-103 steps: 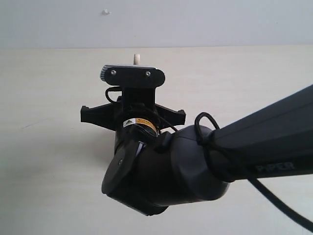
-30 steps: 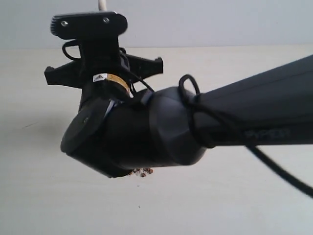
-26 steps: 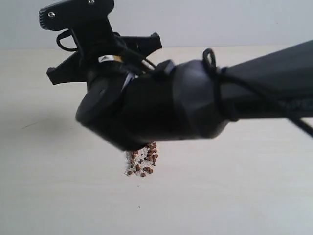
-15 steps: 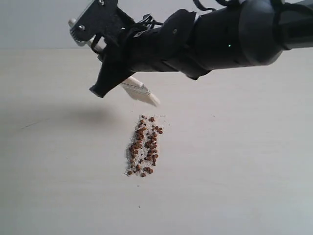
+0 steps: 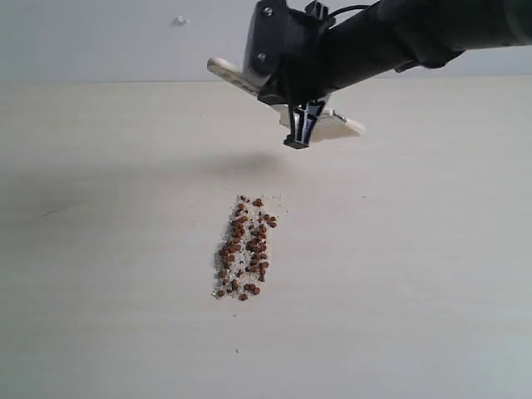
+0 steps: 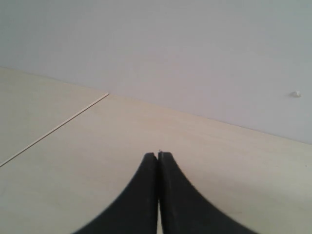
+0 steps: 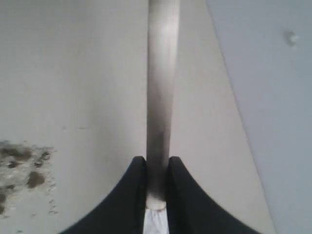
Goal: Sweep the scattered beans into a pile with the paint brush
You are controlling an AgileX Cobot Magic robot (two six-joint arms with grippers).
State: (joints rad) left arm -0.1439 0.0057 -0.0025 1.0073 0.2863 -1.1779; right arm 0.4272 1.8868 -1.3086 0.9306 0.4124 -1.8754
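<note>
Pale wooden tabletop runs back to a grey-white wall, and over its far side hangs the black right arm, right gripper clenched on the cream handle of the wide flat paint brush, held clear of the surface. Nearer, mid-table, tiny reddish-brown beans lie in a narrow strip, unobstructed. Left gripper has its jaws pressed together; a white speck dots the wall.

Table bare along the left, right and bottom of the exterior frame: open passage. One obstacle on the surface: pile of beans, frame centre. Upper centre to upper right blocked by right arm; right gripper clamps paint brush, raised clear of the pile.
</note>
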